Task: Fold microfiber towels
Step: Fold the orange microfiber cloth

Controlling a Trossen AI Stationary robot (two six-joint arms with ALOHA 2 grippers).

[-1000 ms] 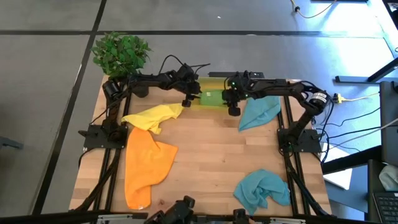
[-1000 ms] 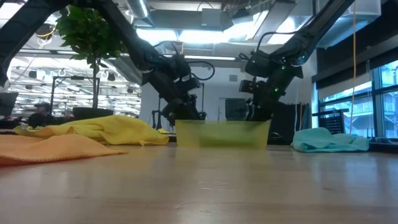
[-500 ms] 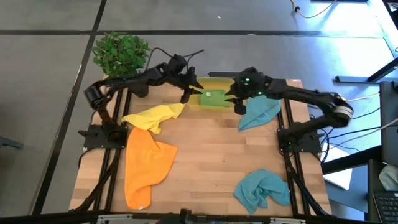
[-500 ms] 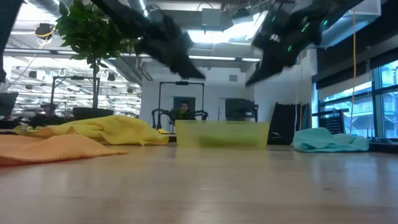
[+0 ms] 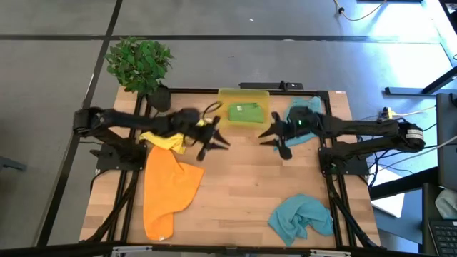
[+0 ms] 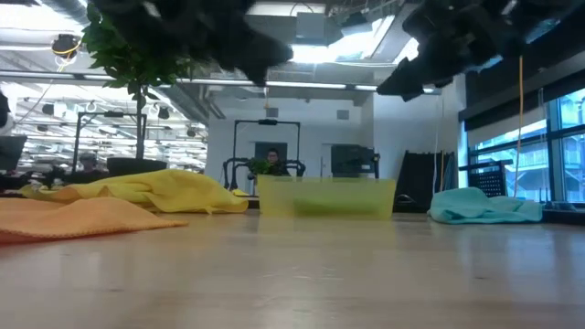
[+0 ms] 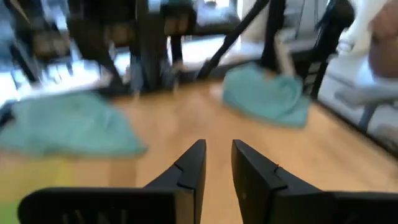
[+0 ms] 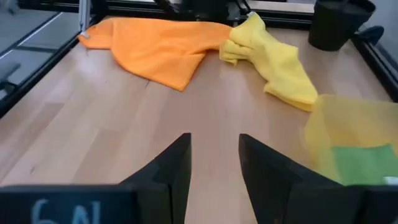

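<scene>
now both grippers off yellow bin (image 5: 243, 95), pulled back toward frame centre versus a second ago. left gripper (image 5: 214, 143) beside yellow towel (image 5: 170, 138), fingers narrow gap, holding nothing. right gripper (image 5: 275, 135) by upper teal towel (image 5: 303, 114), fingers apart, empty. green towel (image 5: 245, 111) folded in bin. orange towel (image 5: 168, 189) lower left, second teal towel (image 5: 300, 218) lower right, both unmoved.

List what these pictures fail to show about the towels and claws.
- Green towel: its fold is blurred behind the yellow bin wall in the low view.
- Yellow towel: the left arm covers part of it in the high view.
- Left claw: motion-blurred in the high view.
- Right claw: blurred too.
</scene>
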